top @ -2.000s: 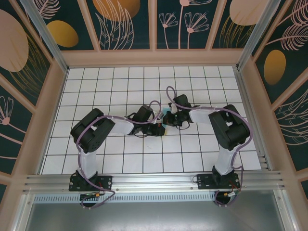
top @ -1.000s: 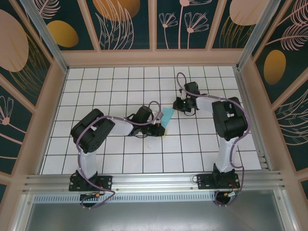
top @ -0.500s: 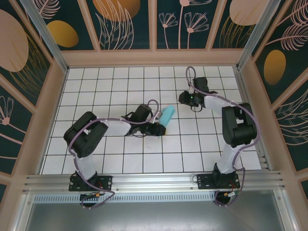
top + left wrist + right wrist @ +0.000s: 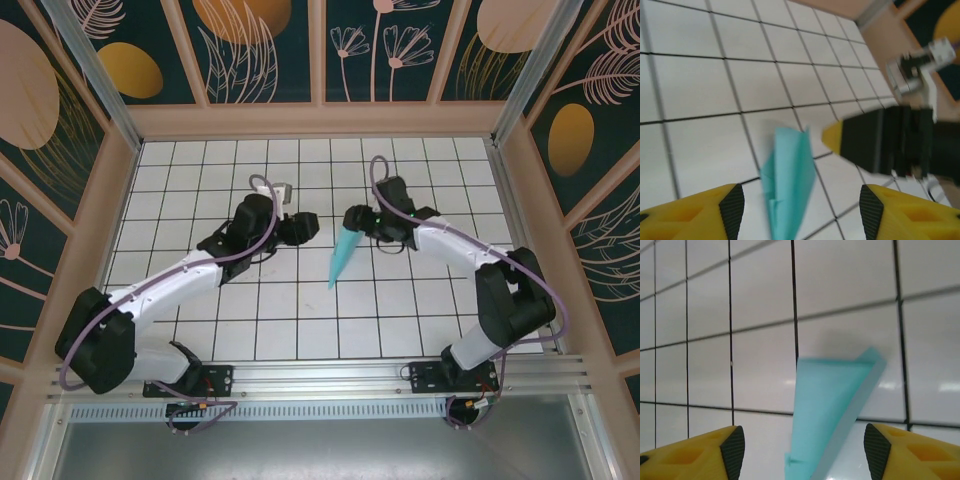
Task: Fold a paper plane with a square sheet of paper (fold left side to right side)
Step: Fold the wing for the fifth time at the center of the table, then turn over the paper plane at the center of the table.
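The square sheet of paper is folded into a slim turquoise paper plane (image 4: 341, 256). It lies free on the white grid table (image 4: 200, 190), wide end far, tip pointing near. My left gripper (image 4: 310, 228) stands open just left of the wide end. My right gripper (image 4: 349, 218) stands open over that end. In the left wrist view the paper plane (image 4: 788, 185) lies on the tiles beyond the open left gripper (image 4: 801, 212), and the right gripper's yellow-tipped finger (image 4: 832, 137) hangs beside it. In the right wrist view the paper plane (image 4: 832, 410) lies below the open right gripper (image 4: 804, 450), untouched.
Wooden frame walls (image 4: 110, 200) with patterned panels enclose the table on the left, far and right sides. An aluminium rail (image 4: 320, 375) carrying both arm bases runs along the near edge. Bare tiles lie around the plane.
Both grippers have opened and let go of the paper. The left gripper has drawn back up and to the left; the right one has swung left towards the plane, which now lies flat.
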### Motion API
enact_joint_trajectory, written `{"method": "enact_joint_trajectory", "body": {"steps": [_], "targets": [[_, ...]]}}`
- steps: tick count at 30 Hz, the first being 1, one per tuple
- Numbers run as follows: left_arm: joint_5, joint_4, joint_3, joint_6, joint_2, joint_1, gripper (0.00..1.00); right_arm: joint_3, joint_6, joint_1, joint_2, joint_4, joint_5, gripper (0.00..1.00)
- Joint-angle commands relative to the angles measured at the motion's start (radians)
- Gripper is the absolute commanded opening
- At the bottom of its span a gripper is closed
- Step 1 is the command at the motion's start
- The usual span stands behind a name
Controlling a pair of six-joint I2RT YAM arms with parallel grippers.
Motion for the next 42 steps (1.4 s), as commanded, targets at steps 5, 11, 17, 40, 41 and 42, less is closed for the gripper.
{"method": "enact_joint_trajectory", "body": {"steps": [5, 11, 17, 40, 41, 42], "targets": [[-0.204, -0.044, -0.047, -0.009, -0.028, -0.001, 0.68, -0.06, 0.142, 0.057, 0.068, -0.018, 0.013, 0.62], [-0.259, -0.043, -0.07, -0.013, -0.056, 0.0, 0.71, -0.06, 0.126, 0.059, 0.087, -0.021, -0.024, 0.34], [-0.31, -0.048, -0.077, -0.016, -0.094, -0.001, 0.73, -0.019, 0.049, 0.061, 0.047, 0.013, -0.117, 0.0], [-0.354, -0.055, -0.068, -0.012, -0.121, -0.001, 0.79, -0.138, -0.227, -0.15, 0.104, 0.093, -0.363, 0.2], [-0.357, -0.055, -0.068, -0.01, -0.122, -0.001, 0.79, -0.121, -0.241, -0.15, 0.089, 0.046, -0.304, 0.27], [-0.359, -0.054, -0.068, -0.009, -0.121, -0.001, 0.79, -0.104, -0.247, -0.149, 0.074, 0.001, -0.246, 0.33]]}}
